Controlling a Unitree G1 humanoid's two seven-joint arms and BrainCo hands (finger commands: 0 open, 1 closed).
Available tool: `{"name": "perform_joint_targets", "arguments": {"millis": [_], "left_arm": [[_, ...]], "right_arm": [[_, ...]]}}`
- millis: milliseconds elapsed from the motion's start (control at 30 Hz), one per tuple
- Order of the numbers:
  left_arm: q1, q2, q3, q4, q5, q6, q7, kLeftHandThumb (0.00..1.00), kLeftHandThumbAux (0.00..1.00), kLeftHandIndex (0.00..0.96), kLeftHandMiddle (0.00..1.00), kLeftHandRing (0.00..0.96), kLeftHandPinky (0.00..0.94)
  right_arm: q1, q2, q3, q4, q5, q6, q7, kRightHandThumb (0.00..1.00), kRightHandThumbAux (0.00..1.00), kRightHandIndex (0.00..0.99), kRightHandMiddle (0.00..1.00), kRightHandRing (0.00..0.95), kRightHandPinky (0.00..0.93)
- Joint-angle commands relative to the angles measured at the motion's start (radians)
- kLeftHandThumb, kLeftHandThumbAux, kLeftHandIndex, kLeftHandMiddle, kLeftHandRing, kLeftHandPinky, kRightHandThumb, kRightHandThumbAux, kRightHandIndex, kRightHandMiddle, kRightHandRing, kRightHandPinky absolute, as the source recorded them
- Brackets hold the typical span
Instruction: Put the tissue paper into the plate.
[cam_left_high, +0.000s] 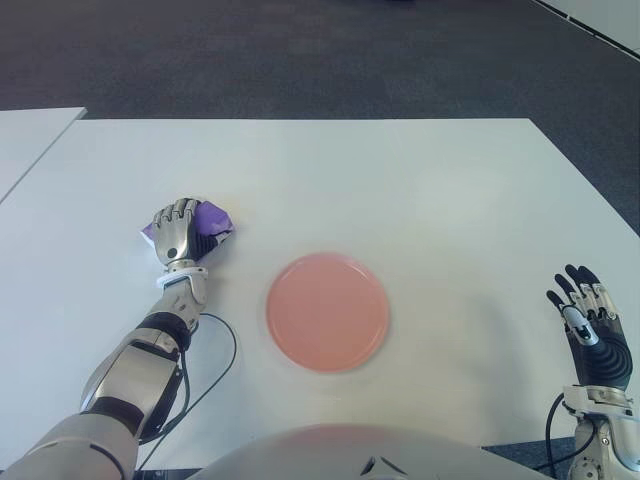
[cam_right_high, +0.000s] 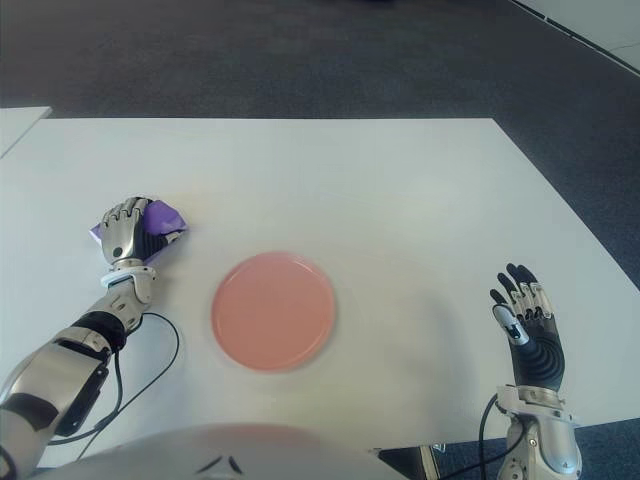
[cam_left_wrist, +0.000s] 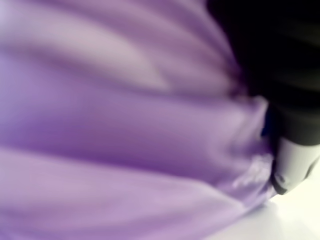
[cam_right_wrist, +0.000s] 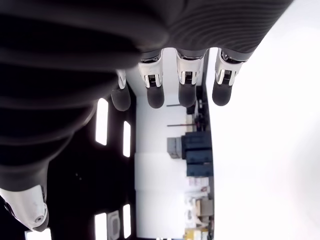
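While the right hand (cam_left_high: 590, 325) is showing at the near right corner of the white table (cam_left_high: 420, 190), well apart from everything else, its fingers (cam_right_wrist: 186, 85) are standing straight and spread, holding nothing; a little farther in, the round pink plate (cam_left_high: 327, 311) is lying flat near the table's near edge, roughly at its middle from left to right, and nothing is lying in it; from the near left corner the left forearm (cam_left_high: 150, 360) is reaching away across the table, with a dark cable (cam_left_high: 222, 365) looping beside it on the surface; farther still, to the left of the plate and apart from it, the left hand (cam_left_high: 178, 232) is curling its fingers (cam_left_high: 176, 212) over the purple tissue paper (cam_left_high: 210, 222), which is sitting on the table and bulging out on the hand's right side; the left wrist view is being filled almost wholly by purple folds pressed close against the palm; beyond the far edge of the table, dark carpet (cam_left_high: 300, 50) is stretching away.
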Motion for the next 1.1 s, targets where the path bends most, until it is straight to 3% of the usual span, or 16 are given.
{"name": "perform_joint_targets", "arguments": {"millis": [33, 333, 567, 800, 1000, 1100], "left_arm": [[0.198, -0.123, -0.014, 0.123, -0.039, -0.008, -0.081, 0.959, 0.644, 0.417, 0.524, 0.494, 0.128], [0.195, -0.115, -0.023, 0.12, -0.022, -0.034, -0.036, 0.957, 0.646, 0.409, 0.521, 0.495, 0.118], [0.183, -0.104, -0.048, 0.096, 0.003, -0.041, 0.009, 0.955, 0.648, 0.4, 0.517, 0.499, 0.196], [0.155, -0.063, -0.07, 0.008, 0.026, -0.027, 0.04, 0.952, 0.65, 0.39, 0.51, 0.512, 0.548], [0.141, -0.004, -0.077, -0.103, 0.032, -0.029, 0.022, 0.951, 0.651, 0.385, 0.505, 0.52, 0.705], [0.164, 0.044, -0.079, -0.258, 0.045, -0.013, -0.014, 0.951, 0.651, 0.384, 0.504, 0.523, 0.75]], "right_arm": [[-0.002, -0.007, 0.0, -0.006, 0.012, 0.053, -0.009, 0.238, 0.596, 0.092, 0.094, 0.071, 0.085], [-0.01, 0.001, 0.005, -0.003, 0.001, 0.06, -0.015, 0.248, 0.605, 0.104, 0.105, 0.086, 0.114], [-0.014, 0.006, 0.013, 0.006, -0.01, 0.055, -0.018, 0.26, 0.603, 0.115, 0.115, 0.105, 0.137], [-0.019, 0.013, 0.021, 0.015, -0.022, 0.048, -0.024, 0.254, 0.61, 0.114, 0.123, 0.113, 0.137], [-0.025, 0.019, 0.032, 0.028, -0.029, 0.036, -0.018, 0.246, 0.615, 0.108, 0.118, 0.106, 0.12], [-0.029, 0.024, 0.039, 0.041, -0.034, 0.024, -0.012, 0.242, 0.616, 0.103, 0.112, 0.103, 0.124]]}}
